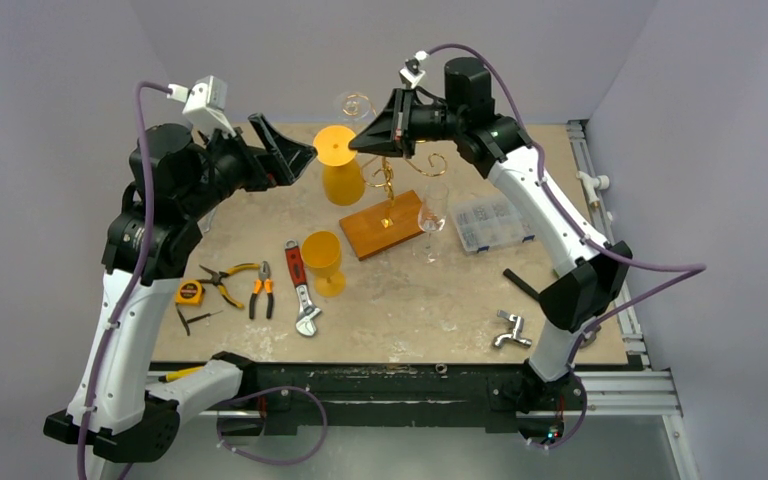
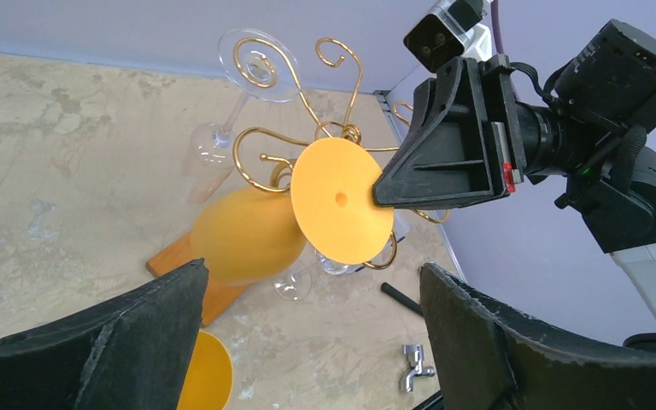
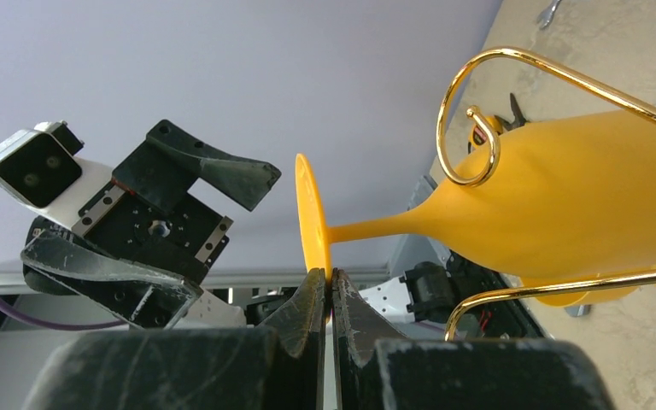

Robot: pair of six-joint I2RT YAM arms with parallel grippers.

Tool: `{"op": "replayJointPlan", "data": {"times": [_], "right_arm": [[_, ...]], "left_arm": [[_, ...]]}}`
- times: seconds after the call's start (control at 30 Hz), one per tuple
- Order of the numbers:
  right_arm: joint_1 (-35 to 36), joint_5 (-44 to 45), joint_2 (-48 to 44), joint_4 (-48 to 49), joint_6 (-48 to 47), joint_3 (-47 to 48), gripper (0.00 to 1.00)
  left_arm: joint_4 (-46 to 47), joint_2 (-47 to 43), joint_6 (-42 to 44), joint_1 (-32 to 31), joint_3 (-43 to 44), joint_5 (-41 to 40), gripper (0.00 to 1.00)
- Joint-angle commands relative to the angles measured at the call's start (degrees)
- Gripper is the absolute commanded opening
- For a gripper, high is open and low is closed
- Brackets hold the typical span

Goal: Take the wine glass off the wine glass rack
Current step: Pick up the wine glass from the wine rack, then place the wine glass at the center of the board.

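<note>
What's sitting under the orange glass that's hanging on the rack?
Under the hanging orange glass is the rack's wooden base, with a second orange glass standing on the table beside it. The bowl hides most of the base in the left wrist view.

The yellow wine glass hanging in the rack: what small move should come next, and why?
Probably the left tool should close on the yellow wine glass's foot, so the right tool can let go. The right tool is shut on the foot's rim, gold wire curls flank the bowl, and the open left tool hovers close by.
</note>
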Motion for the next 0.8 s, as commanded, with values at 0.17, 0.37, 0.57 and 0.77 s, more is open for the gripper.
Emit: {"op": "replayJointPlan", "data": {"times": [0.17, 0.37, 0.57, 0.77], "right_arm": [[1.18, -4.55, -1.03, 4.51, 0.02, 3.03, 0.00], [2.55, -6.12, -1.20, 5.83, -0.05, 3.99, 0.00], [4.81, -6.74, -1.37, 5.59, -1.27, 4.45, 0.00], [5.85, -6.44, -2.10, 4.94, -2.13, 4.57, 0.00]], "left_arm": [[-1.13, -0.03, -1.33, 0.54, 3.07, 4.37, 0.83], [-2.42, -0.66, -1.32, 0.54, 2.21, 9.12, 0.78], [-0.90, -1.67, -3.11, 0.53, 0.87, 11.46, 0.70], [-1.75, -2.84, -4.05, 0.58, 0.86, 11.61, 0.58]]}}
